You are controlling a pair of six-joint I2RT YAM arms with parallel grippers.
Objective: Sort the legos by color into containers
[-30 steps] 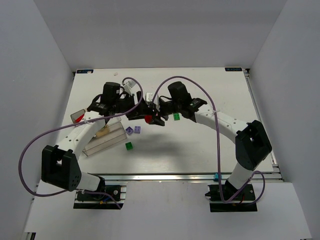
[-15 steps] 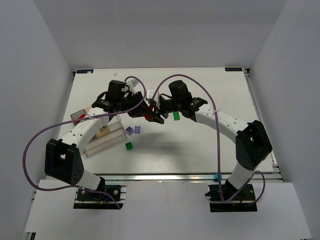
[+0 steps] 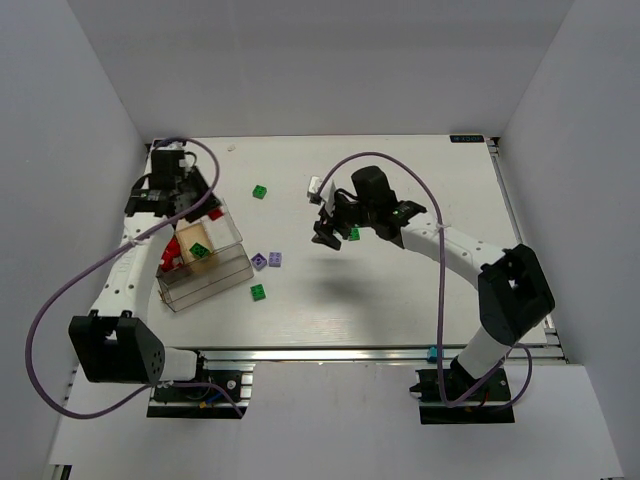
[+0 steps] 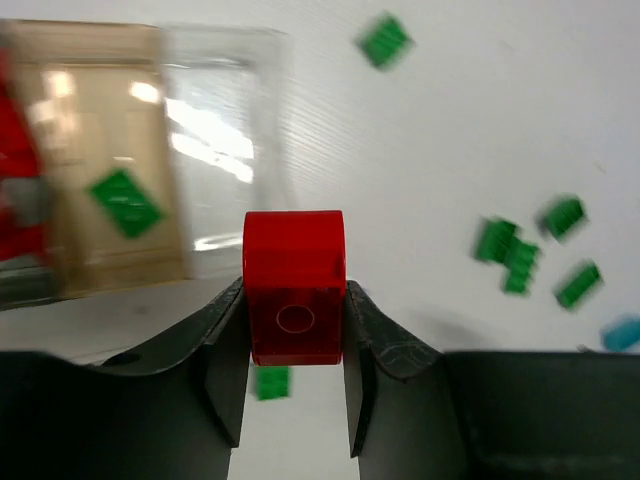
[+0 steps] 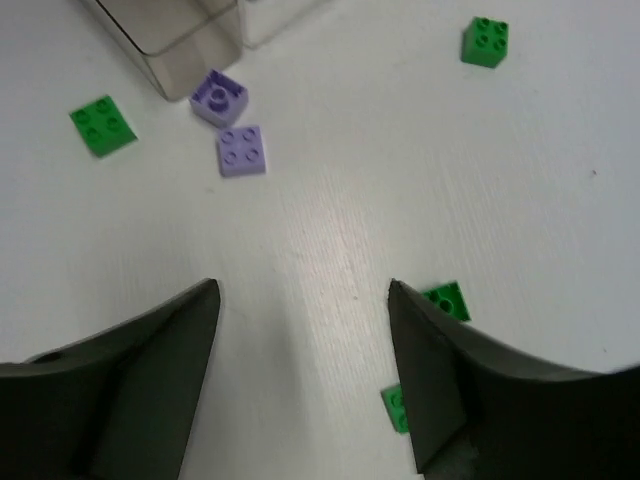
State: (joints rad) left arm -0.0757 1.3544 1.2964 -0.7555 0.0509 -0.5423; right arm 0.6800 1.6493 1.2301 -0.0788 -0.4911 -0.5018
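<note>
My left gripper (image 4: 294, 292) is shut on a red lego (image 4: 294, 270), held above the table beside the clear container (image 4: 215, 150). In the top view the left gripper (image 3: 196, 204) hangs over the container's (image 3: 225, 272) far end. Inside it sit red legos (image 3: 172, 251) and, on a tan block (image 4: 90, 170), a green lego (image 4: 125, 201). My right gripper (image 5: 301, 288) is open and empty over the table's middle (image 3: 330, 232). Two light purple legos (image 5: 242, 150) and green ones (image 5: 103, 125) lie ahead of it.
More green legos lie loose on the table: one at the back (image 3: 259, 192), one near the front (image 3: 258, 291), one by the right gripper (image 3: 352, 234), and a cluster (image 4: 510, 250) with a teal-blue one (image 4: 620, 331) beside it. White walls enclose the table.
The red lego passed from between both grippers at the middle to my left gripper, which shut on it and swung left to the container. The right gripper closed a little and drew back slightly.
</note>
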